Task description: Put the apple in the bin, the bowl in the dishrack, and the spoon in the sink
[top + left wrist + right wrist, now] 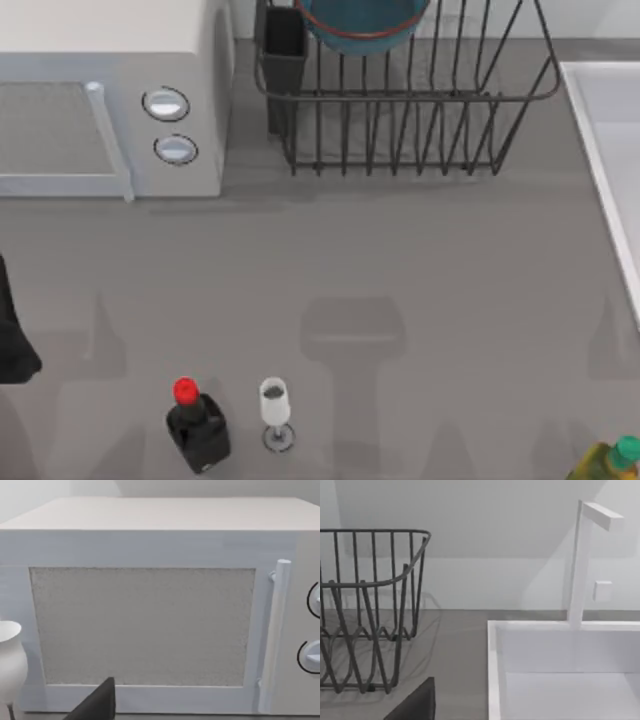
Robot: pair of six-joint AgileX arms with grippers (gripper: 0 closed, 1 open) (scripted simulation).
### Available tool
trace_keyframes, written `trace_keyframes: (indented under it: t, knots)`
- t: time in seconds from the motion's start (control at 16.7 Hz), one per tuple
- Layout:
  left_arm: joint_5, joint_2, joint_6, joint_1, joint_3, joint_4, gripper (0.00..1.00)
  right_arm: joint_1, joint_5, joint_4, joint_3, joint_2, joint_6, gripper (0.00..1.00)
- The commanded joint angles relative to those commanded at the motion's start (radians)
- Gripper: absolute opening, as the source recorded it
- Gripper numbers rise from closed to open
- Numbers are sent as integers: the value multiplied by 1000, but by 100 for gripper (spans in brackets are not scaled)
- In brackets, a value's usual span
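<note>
Grey tabletop (400, 260), microwave (110, 95) at far left corner, dishrack (410, 110) along far edge holding bowl (365, 25), sink (610, 130) at right edge, black bottle (197, 428) and wine glass (275, 408) by near edge, yellow bottle (612, 462) at near right corner, both arms' jaws cannot be told.
</note>
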Motion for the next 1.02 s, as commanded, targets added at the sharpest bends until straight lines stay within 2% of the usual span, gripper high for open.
trace_keyframes:
  t: [0.36, 0.54, 0.78, 1.02]
  knots:
    - [0, 0, 0, 0, 0, 0, 100, 0, 0, -5, 9, 13, -10, 100]
    - [0, 0, 0, 0, 0, 0, 100, -32, -1, -65, 65, 94, -104, 100]
    - [0, 0, 0, 0, 0, 0, 100, -117, -1, -217, 200, 300, -376, 100]
    - [0, 0, 0, 0, 0, 0, 100, -228, 3, -421, 369, 573, -783, 100]
